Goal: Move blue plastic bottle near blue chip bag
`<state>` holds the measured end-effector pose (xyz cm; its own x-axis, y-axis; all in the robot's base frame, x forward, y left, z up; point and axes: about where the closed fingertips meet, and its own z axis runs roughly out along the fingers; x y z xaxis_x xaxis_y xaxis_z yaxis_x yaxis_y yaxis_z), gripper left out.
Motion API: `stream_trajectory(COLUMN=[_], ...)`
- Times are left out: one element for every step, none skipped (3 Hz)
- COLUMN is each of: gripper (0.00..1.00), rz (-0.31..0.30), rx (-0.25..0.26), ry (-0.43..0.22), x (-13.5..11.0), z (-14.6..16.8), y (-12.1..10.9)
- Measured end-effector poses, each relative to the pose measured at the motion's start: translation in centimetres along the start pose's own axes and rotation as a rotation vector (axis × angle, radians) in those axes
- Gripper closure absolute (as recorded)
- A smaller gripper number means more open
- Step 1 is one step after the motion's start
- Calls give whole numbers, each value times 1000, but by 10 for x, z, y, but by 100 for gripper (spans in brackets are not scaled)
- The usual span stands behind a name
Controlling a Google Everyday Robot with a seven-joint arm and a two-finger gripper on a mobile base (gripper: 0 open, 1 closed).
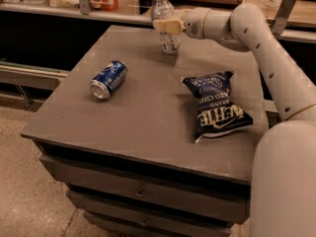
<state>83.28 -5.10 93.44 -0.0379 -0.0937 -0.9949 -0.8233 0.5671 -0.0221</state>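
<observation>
- The hand [166,26] meets the upright, slim clear plastic bottle [169,42]; whether it is clamped cannot be told.
- The bottle stands beyond the dark navy crinkled chip bag [216,105], leftward.

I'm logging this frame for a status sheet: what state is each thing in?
blue plastic bottle: upright, cap on, standing near the table's far edge.
blue chip bag: lying flat, crinkled, on the table's right side.
soda can: lying on its side, on the table's left side.
gripper: at the bottle's upper body.
</observation>
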Motion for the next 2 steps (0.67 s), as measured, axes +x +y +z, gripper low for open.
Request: stream_trajectory(gripper=[65, 89], rz=[-12, -26], rx=[-1, 41], ry=[-6, 66], x=[-3, -6], z=[-4, -44], y=[1, -4])
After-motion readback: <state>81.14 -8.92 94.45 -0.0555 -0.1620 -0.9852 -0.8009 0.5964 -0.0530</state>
